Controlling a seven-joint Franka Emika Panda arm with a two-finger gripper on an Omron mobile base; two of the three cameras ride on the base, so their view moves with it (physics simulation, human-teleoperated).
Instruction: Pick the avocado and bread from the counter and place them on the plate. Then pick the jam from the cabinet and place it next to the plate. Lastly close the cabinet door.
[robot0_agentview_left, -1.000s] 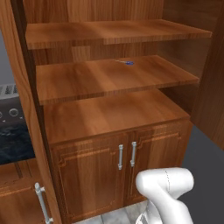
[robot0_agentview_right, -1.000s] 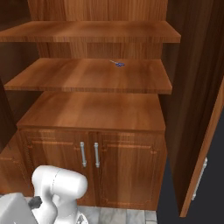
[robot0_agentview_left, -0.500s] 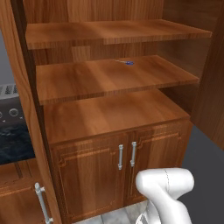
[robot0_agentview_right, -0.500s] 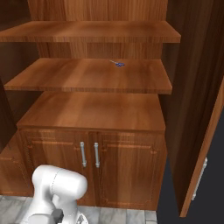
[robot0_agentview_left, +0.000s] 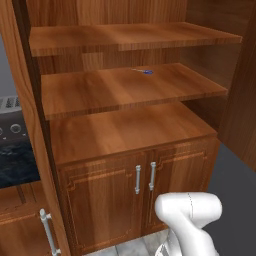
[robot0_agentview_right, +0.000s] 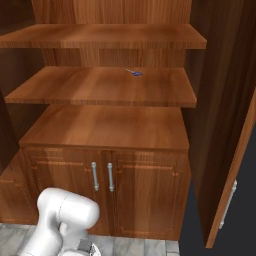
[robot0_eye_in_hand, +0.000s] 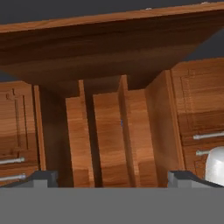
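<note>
— What am I looking at from the base?

— The tall wooden cabinet (robot0_agentview_left: 125, 130), open. Its door (robot0_agentview_right: 227, 165) stands swung out on the right, silver handle on its near edge. Plain shelves sit above two small lower doors (robot0_agentview_right: 102, 192) with metal bar handles.

— Any jam?

— I can't make one out. A tiny blue speck (robot0_agentview_left: 146, 72) lies far back on the middle shelf (robot0_agentview_right: 100, 87); too small to identify.

— And the hand?

— The hand (robot0_eye_in_hand: 113, 178) is wide open and holds nothing, its tips well apart. It looks into the cabinet with the view rolled sideways.

— The table?

— A black slab (robot0_agentview_left: 17, 167) shows at far left.
</note>
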